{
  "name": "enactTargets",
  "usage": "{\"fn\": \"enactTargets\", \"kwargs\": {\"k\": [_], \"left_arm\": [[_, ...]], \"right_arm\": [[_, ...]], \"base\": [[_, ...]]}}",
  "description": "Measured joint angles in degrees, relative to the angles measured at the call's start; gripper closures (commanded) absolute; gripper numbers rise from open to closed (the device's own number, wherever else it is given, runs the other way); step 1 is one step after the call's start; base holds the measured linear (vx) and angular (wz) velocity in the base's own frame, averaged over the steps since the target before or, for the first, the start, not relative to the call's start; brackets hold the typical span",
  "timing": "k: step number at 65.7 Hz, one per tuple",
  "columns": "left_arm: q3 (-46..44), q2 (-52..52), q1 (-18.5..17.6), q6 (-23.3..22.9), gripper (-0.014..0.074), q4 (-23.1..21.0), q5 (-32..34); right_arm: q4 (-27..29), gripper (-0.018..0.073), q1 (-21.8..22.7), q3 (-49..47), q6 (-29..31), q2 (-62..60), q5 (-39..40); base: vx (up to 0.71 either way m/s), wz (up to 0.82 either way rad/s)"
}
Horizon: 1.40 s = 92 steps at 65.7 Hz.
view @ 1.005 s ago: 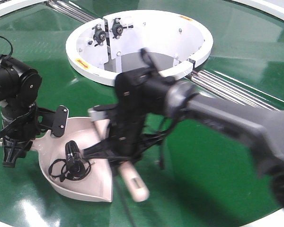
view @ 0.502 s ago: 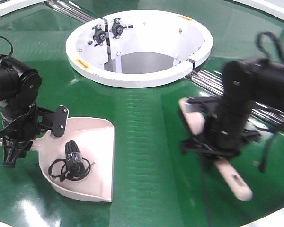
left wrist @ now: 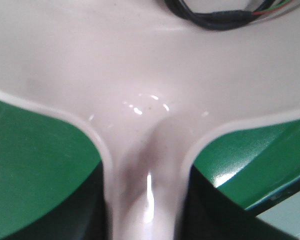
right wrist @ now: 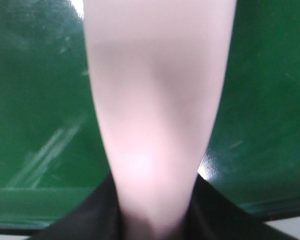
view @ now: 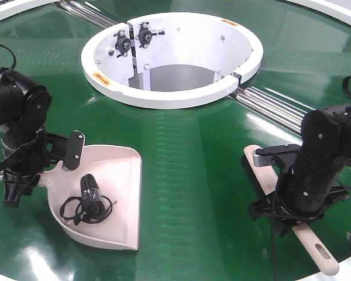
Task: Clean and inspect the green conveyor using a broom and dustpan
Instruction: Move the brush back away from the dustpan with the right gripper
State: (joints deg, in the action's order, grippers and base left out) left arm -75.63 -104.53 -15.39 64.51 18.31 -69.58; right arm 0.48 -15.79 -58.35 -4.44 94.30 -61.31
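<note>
the large glossy dark green conveyor (view: 181, 175) fills the front view, with its white central ring opening (view: 164, 96) at the top and silver metal rails (view: 275, 108) running off toward the right.

on the left side of the belt lies the wide pale pink-beige plastic dustpan (view: 120, 170), flat on the surface with its lip toward the middle of the belt and its handle pointing left. a small coiled black cable bundle (view: 88, 202) sits inside the scoop. the black left tool (view: 20, 175) is pinching the dustpan's handle. in the left wrist view the neck of the dustpan (left wrist: 140, 75) runs down between the dark fingers (left wrist: 95, 210) on either side, and a bit of the cable (left wrist: 215, 17) shows at the top edge.

well apart, on the right side of the belt, the long slim pale pink-beige plastic broom (view: 316, 249) lies slanted, its dark-bristled head toward the centre and its slotted handle end near the front rim. the black right tool (view: 295, 205) is clamped around its middle. the right wrist view shows the broom (right wrist: 155, 100) gripped from both sides over the green belt.
</note>
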Motion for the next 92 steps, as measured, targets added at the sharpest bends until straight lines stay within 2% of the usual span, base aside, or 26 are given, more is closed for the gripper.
{"fn": "enactTargets", "kwargs": {"k": [92], "left_arm": [[0.0, 0.0, 0.0, 0.0, 0.0602, -0.28, 0.0]], "right_arm": [[-0.07, 0.0561, 0.0, 0.17, 0.53, 0.0, 0.76]], "base": [[0.0, 0.0]]}}
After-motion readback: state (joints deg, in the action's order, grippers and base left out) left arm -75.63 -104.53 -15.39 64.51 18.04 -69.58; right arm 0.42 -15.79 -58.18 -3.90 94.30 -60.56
